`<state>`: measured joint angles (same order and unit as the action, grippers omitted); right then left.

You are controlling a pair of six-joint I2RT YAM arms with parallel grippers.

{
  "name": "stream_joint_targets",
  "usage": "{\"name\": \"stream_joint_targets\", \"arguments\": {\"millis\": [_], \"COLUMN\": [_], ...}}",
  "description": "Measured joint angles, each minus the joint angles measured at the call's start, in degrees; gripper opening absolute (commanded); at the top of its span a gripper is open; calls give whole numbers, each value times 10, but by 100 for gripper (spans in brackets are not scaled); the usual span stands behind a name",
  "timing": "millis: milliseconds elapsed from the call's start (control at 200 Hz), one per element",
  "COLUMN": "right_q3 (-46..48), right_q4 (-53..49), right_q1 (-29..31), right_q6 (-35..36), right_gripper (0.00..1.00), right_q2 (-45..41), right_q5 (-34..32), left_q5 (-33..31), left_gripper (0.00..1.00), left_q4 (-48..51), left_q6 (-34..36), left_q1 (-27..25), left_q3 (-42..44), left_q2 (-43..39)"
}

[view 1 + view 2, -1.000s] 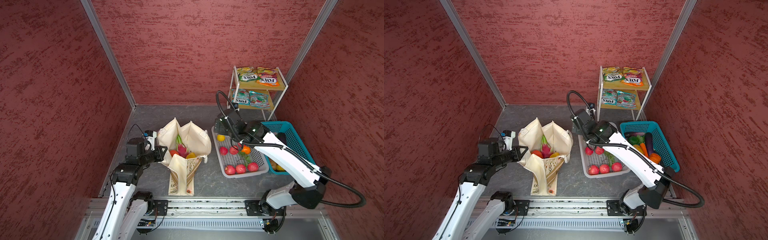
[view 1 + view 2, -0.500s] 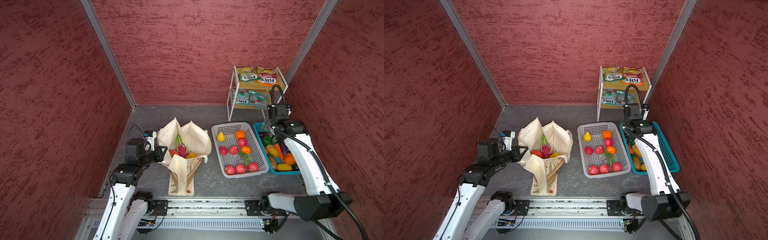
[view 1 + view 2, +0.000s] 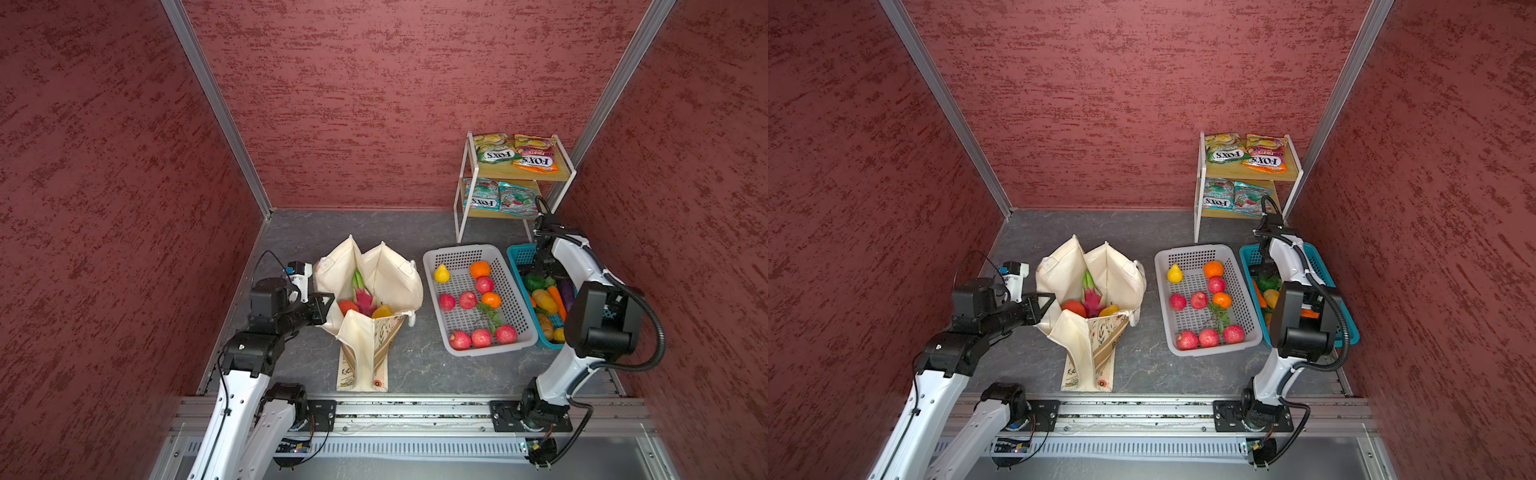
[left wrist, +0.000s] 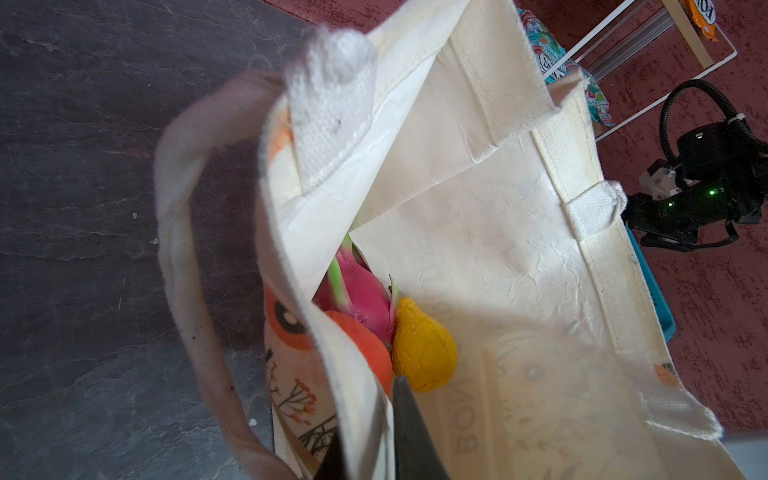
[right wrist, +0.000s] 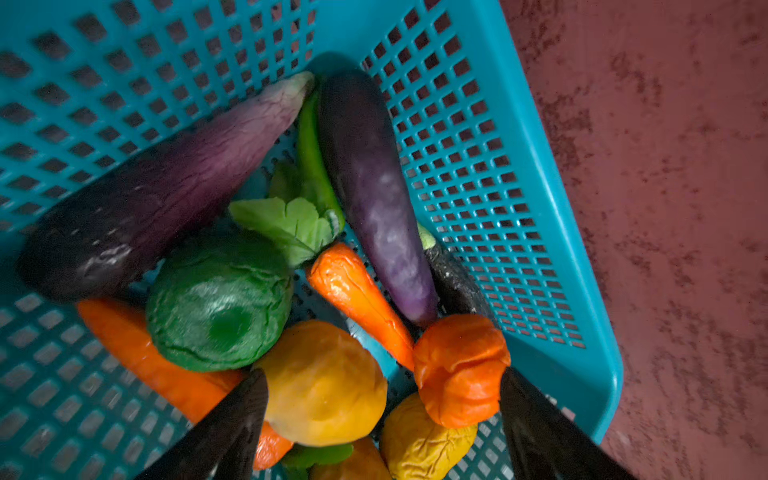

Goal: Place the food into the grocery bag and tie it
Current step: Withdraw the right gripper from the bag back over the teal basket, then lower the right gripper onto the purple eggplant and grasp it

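Cream grocery bag point(image 3: 386, 270), both top views: open, upright on bench point(image 3: 299, 232), lower centre of frame; dragon fruit point(image 3: 365, 300) inside.
Dark left fingers point(image 4: 409, 424), left wrist view: pinched shut on grocery bag rim, bottom centre.
Dark right fingers point(image 5: 237, 419), right wrist view: spread wide, gripping nothing, over yellow fruit point(image 5: 324, 382) in teal basket point(image 5: 478, 145).

Mottled dark-red textured walls point(image 3: 374, 104), aluminium corner posts point(image 3: 216, 104), grey stone-look floor point(image 3: 332, 232), small two-tier wooden shelf point(image 3: 494, 169) at back right
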<state>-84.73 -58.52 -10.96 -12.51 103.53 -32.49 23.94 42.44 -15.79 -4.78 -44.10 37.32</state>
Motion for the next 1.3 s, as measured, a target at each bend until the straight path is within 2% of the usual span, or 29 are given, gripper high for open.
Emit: {"name": "stream_joint_targets", "arguments": {"millis": [411, 711, 1303], "right_q3": [-63, -67, -67], "right_q4": [58, 108, 107], "right_q1": [-51, -71, -105], "right_q6": [38, 54, 83], "right_gripper": [80, 78, 76], "right_q2": [78, 98, 160], "right_q5": [-27, 5, 36], "left_q5": [-4, -7, -11], "left_gripper": [14, 15, 15], "left_q4": [0, 0, 0], "left_q6": [0, 0, 0], "left_q1": [-7, -15, -21], "left_q3": [0, 0, 0], "left_q2": [-4, -11, -22]}}
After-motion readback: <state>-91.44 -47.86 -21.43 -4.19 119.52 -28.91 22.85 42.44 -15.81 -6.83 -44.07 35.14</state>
